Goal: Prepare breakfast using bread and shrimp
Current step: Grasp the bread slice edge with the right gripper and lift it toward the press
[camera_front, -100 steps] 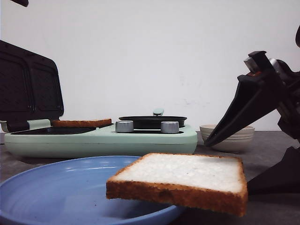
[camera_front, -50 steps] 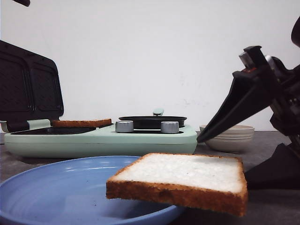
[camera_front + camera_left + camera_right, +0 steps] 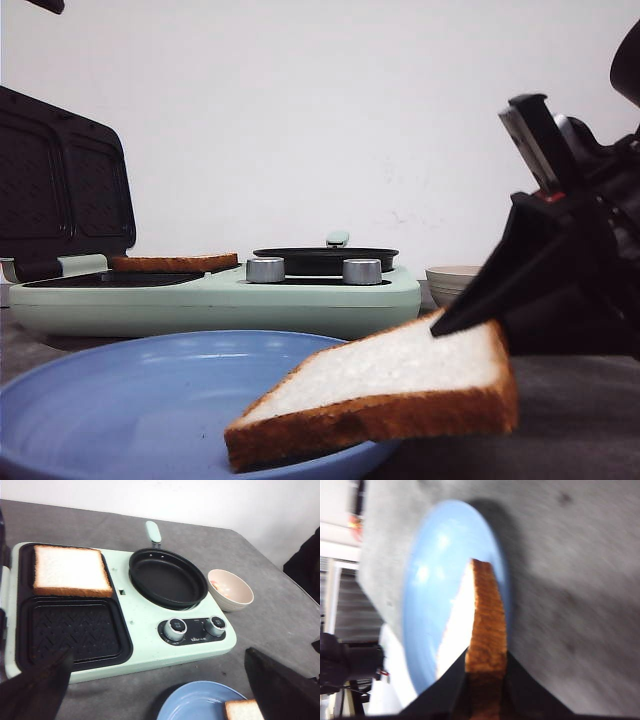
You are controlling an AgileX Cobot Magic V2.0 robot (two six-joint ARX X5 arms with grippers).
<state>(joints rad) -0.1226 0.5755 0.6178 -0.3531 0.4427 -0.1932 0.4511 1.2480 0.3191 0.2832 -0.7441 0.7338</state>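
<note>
One bread slice [image 3: 390, 385] is tilted, its left end low on the blue plate [image 3: 120, 400] and its right end raised. My right gripper [image 3: 478, 335] is shut on its right crust edge; the right wrist view shows both fingers clamped on the brown crust [image 3: 487, 625] at the gripper [image 3: 486, 667]. The second bread slice [image 3: 70, 570] lies on the far grill plate of the green appliance [image 3: 145, 630]. Pale pink shrimp [image 3: 218, 585] lie in the beige bowl [image 3: 231, 587]. My left gripper [image 3: 157, 690] is open and empty, high above the appliance and the plate [image 3: 195, 705].
The appliance's lid [image 3: 60, 190] stands open at the left. A black round pan [image 3: 167, 577] sits on its right half, with two knobs [image 3: 175, 628] in front. The bowl [image 3: 455, 280] stands to the right of the appliance. The near grill plate [image 3: 70, 632] is bare.
My right gripper moved in to the left and shut on the bread's right edge. That edge has risen, so the slice now tilts down toward the plate.
</note>
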